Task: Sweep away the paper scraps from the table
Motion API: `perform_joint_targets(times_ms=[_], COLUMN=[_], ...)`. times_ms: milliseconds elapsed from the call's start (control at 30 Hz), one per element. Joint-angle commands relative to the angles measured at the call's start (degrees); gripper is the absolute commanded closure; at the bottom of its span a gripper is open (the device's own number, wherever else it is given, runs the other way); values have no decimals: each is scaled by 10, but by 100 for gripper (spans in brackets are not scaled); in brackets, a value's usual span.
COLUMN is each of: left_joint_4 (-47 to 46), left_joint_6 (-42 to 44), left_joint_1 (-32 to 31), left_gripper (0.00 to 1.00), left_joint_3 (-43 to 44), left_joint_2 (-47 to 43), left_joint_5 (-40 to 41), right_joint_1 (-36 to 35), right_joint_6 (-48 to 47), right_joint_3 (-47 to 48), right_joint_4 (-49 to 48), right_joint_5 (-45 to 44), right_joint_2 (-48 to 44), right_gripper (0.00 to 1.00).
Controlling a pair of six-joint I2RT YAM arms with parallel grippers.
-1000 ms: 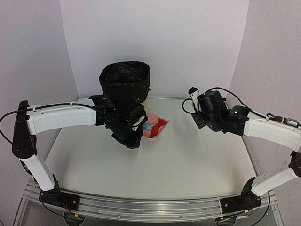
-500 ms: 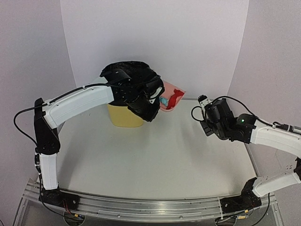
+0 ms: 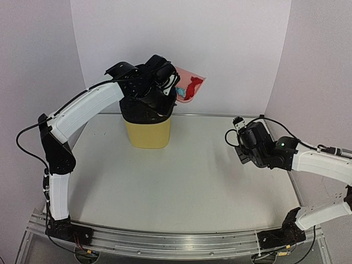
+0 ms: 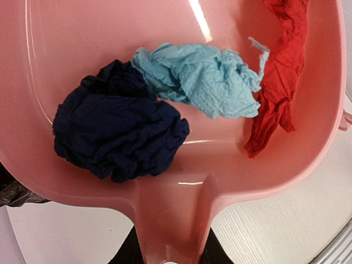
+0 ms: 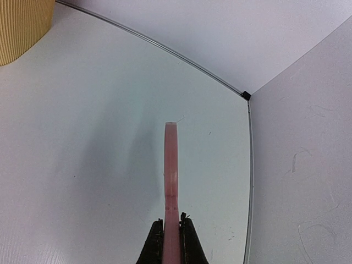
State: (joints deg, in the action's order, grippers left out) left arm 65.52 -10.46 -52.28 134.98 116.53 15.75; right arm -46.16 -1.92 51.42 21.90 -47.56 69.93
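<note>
Lifted higher than half a second ago, the left gripper (image 3: pixel 166 83) now carries the pink dustpan (image 3: pixel 186 77) beside the bin's rim, close to the back wall. The right arm has drifted only slightly.

The left gripper (image 4: pixel 170 256) is clamped on the dustpan's handle, one dark finger showing on each side of it. The pan's bowl (image 4: pixel 165 203) spreads out ahead of the fingers. The paper scraps (image 3: pixel 191 87) lie inside it, just beyond the handle: a navy wad (image 4: pixel 118 135) on the left, a light blue wad (image 4: pixel 203 77) touching it in the middle, and a red wad (image 4: pixel 280 71) along the right wall.

Beside this hand stands the yellow bin (image 3: pixel 147 133), lined with a black bag (image 3: pixel 140 109). The bag's edge also shows under the pan's left side in the left wrist view, with the white table (image 3: pixel 187 181) under its right side.

The right gripper (image 5: pixel 171 242) is squeezed together on a pink brush (image 5: pixel 171 176), seen edge-on as a thin strip reaching straight out from the fingers. It hangs above the table, well apart from the bin, which sits far off to this hand's upper left.
</note>
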Motion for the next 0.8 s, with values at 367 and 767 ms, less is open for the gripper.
perform_joint_targets(times_ms=[367, 767], left_joint_4=[-12, -44], left_joint_6=[36, 102], left_joint_1=[94, 136], left_gripper=[100, 100], left_joint_3=[18, 28], left_joint_2=[-76, -64], left_joint_5=[62, 201], right_joint_1=[3, 3], right_joint_6=[33, 43], right_joint_3=[9, 9], right_joint_4=[7, 17], right_joint_5=[7, 1], right_joint_2=[-5, -10], right_gripper=[100, 100])
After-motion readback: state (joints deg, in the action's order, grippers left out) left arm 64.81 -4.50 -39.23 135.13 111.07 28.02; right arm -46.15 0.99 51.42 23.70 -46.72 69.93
